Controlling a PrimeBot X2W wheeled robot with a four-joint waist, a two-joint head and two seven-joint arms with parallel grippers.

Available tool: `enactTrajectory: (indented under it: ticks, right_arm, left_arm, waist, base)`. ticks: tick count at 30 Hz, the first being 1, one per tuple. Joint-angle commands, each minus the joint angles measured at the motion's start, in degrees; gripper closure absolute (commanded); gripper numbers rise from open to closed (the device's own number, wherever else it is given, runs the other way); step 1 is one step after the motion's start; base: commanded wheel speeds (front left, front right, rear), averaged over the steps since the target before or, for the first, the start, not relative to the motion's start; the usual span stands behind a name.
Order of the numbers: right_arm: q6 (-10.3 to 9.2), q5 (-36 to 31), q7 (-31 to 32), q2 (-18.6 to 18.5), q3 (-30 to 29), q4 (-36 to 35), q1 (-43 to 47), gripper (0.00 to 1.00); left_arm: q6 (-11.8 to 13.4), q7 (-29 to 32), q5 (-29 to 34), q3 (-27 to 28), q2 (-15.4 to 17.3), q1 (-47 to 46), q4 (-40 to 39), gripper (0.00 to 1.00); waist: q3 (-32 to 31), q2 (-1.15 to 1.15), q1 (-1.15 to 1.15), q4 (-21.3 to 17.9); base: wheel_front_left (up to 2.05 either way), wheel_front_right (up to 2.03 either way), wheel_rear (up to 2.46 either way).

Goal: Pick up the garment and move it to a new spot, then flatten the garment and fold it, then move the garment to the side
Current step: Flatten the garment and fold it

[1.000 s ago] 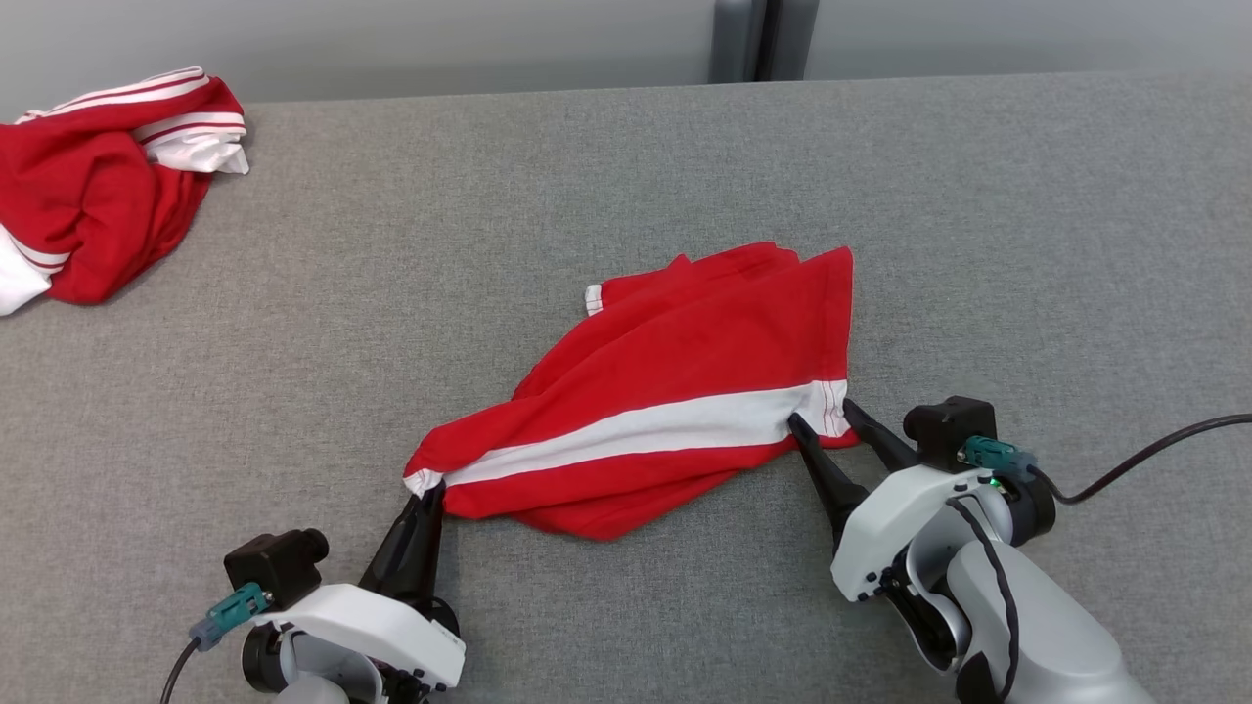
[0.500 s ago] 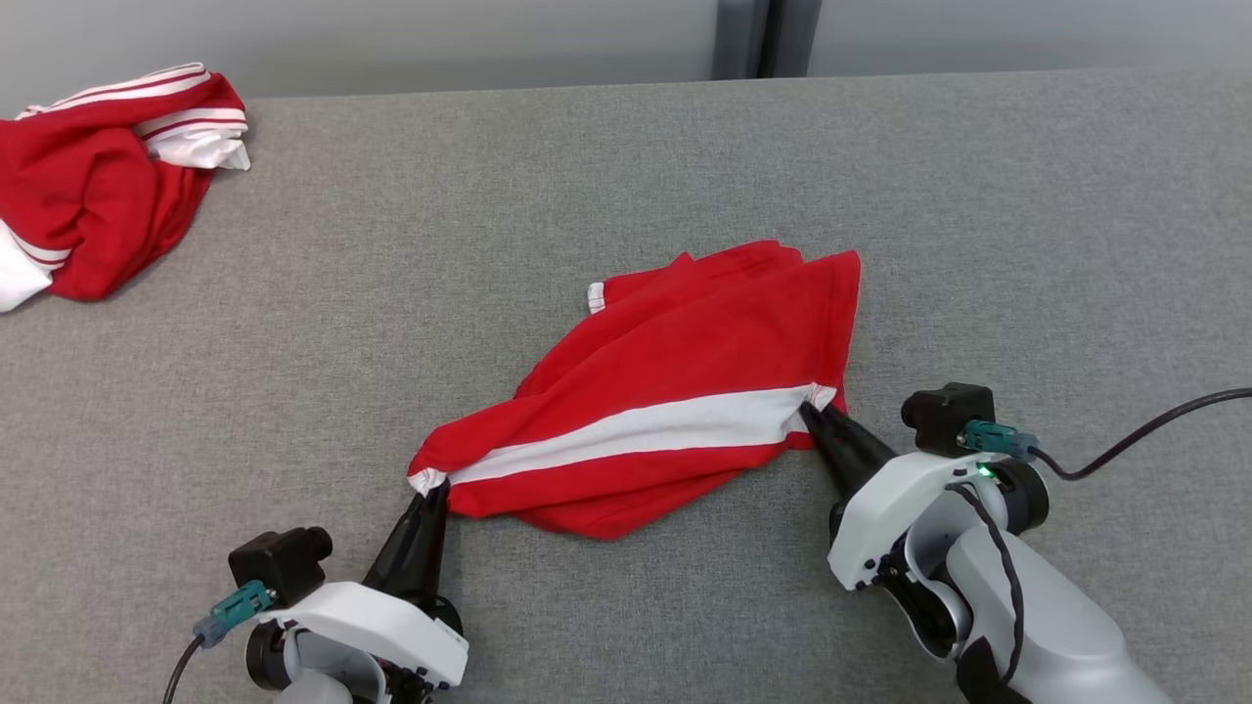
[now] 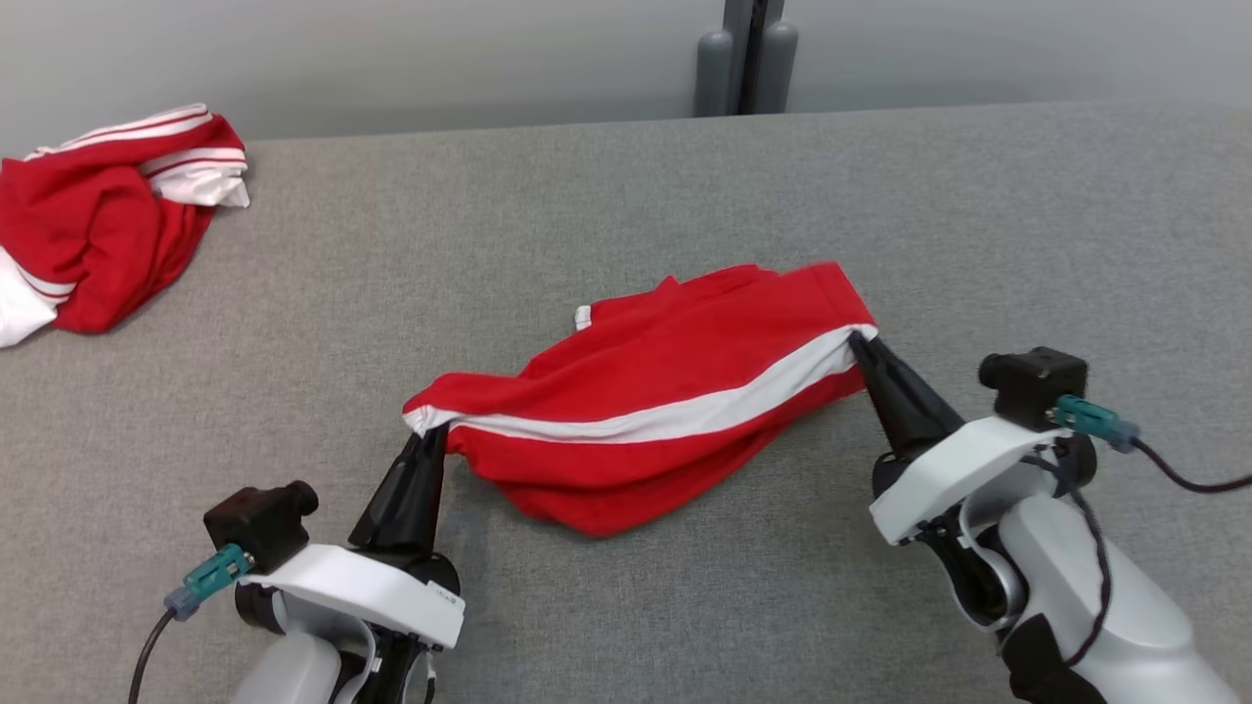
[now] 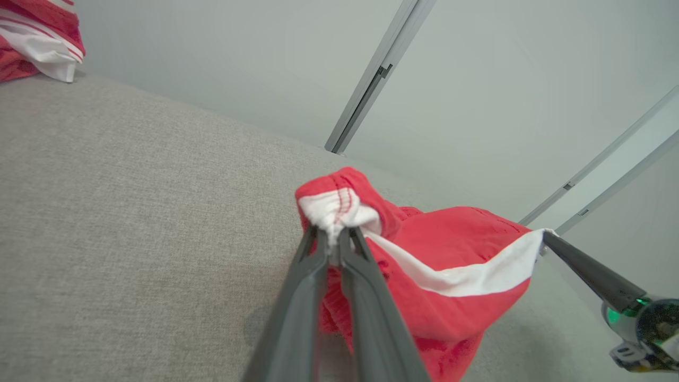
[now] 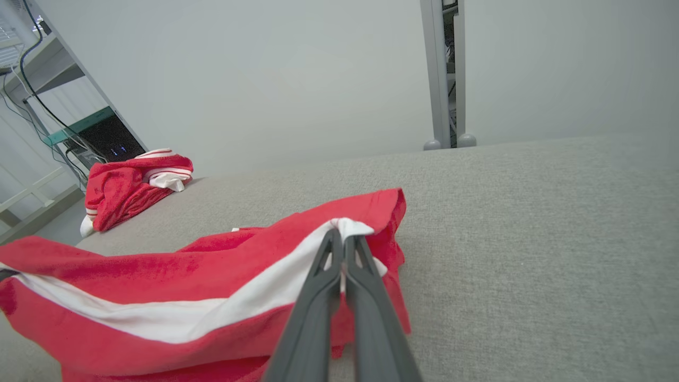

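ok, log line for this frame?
left gripper: shut on garment | right gripper: shut on garment | garment: strung between both

Two red garments (image 3: 665, 391) (image 3: 88, 244), two hands (image 3: 430, 432) (image 3: 860, 340), one table (image 3: 587, 215).

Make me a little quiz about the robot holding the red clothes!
1. True or false: the right gripper is open.
2. The stripe on the garment is: A blue, B white, C green?
3. Fill in: the other pile lies at the table's far ___ side.

Key: 1 false, it is shut on the garment. 2 B. 3 left.
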Motion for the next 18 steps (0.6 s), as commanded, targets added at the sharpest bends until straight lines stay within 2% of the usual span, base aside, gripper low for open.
enactTrajectory:
  ticks: [1, 11, 18]
  right_arm:
    - [0.01, 0.8, -0.7, -1.2, -0.8, -2.2, 1.2, 1.0]
    - [0.01, -0.4, -0.4, -5.5, -10.3, -22.6, 9.2, 1.0]
    - [0.01, -4.5, 5.0, -5.6, -19.3, -39.4, 15.0, 1.0]
  left_arm:
    - [-0.1, 0.4, 0.5, 0.1, 0.6, -1.0, -1.8, 1.0]
    - [2.6, 4.5, 0.9, -0.4, 3.6, 1.1, -20.3, 1.0]
    - [5.1, 9.7, 1.5, -0.3, 6.3, 0.2, -33.2, 1.0]
  waist:
    - [-1.1, 0.0, 0.0, -0.6]
    - [-7.0, 0.0, 0.0, -3.5]
    - [-10.3, 0.0, 0.0, -5.3]
  base:
    - [0.0, 0.0, 0.0]
    - [0.0, 0.0, 0.0]
    - [0.0, 0.0, 0.0]
